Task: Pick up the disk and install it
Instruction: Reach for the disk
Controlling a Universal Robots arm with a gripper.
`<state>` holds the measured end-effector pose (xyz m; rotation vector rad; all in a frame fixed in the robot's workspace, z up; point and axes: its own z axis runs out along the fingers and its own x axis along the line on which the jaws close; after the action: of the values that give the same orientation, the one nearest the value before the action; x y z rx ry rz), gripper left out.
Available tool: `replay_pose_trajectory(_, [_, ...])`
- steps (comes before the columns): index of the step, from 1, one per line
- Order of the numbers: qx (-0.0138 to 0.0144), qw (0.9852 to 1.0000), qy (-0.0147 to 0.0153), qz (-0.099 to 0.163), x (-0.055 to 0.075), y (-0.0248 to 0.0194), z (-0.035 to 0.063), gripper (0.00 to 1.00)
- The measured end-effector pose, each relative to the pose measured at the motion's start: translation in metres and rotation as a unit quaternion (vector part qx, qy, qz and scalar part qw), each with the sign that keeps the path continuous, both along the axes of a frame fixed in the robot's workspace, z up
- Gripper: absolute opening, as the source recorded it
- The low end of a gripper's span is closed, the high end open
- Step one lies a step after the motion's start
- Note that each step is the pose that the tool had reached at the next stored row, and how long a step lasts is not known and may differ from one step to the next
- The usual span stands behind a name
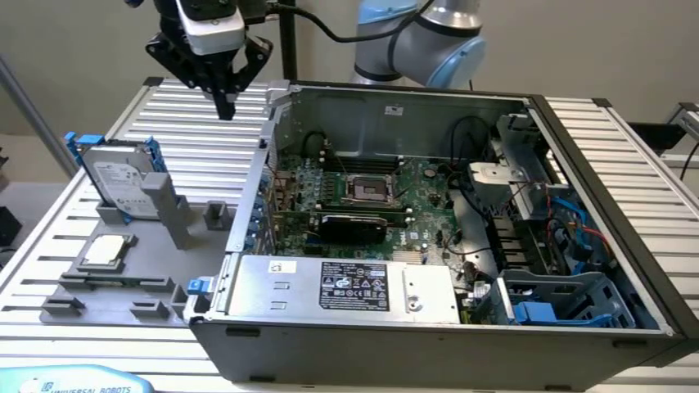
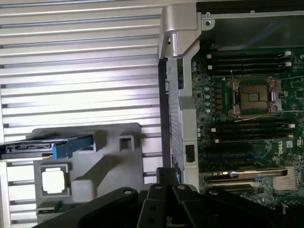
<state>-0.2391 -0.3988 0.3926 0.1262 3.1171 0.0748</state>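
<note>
Pincer (image 1: 225,105) apparently pressed together, empty; hovering well apart from the disk (image 1: 123,187).

The disk (image 1: 118,178) is smooth silvery metal edged in blue plastic; its holder (image 1: 164,264) is matt grey plastic.

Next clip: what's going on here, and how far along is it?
The arm's end effector hangs empty, fingers together, above the slatted table beside the open computer case. The disk stands on edge in the grey fixture, untouched. Nothing is picked up or installed yet.
</note>
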Motion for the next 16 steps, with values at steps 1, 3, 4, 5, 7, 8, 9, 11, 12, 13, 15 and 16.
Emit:
replay_pose_trajectory(1, [0.0,1.0,0.0001,0.0,-0.005,0.0,0.0,0.11])
replay_pose_trajectory(3, [0.0,1.0,0.0,0.0,-0.014,0.0,0.0,0.11])
replay_pose_trajectory(4, [0.0,1.0,0.0,0.0,-0.018,0.0,0.0,0.11])
replay_pose_trajectory(5, [0.0,1.0,0.0,0.0,-0.023,0.0,0.0,0.11])
replay_pose_trajectory(7, [0.0,1.0,0.0,0.0,-0.032,0.0,0.0,0.11])
replay_pose_trajectory(8, [0.0,1.0,0.0,0.0,-0.036,0.0,0.0,0.11])
replay_pose_trajectory(9, [0.0,1.0,0.0,0.0,-0.041,0.0,0.0,0.11])
replay_pose_trajectory(11, [0.0,1.0,0.0,0.0,-0.05,0.0,-0.0001,0.11])
replay_pose_trajectory(12, [0.0,1.0,0.0,0.0,-0.054,0.0001,-0.0001,0.11])
replay_pose_trajectory(13, [0.0,1.0,0.0,0.0,-0.059,0.0001,-0.0002,0.11])
replay_pose_trajectory(15, [0.0,1.0,0.0,0.0,-0.068,0.0001,-0.0003,0.11])
replay_pose_trajectory(16, [0.0,1.0,0.0001,0.0,-0.073,0.0002,-0.0003,0.11])
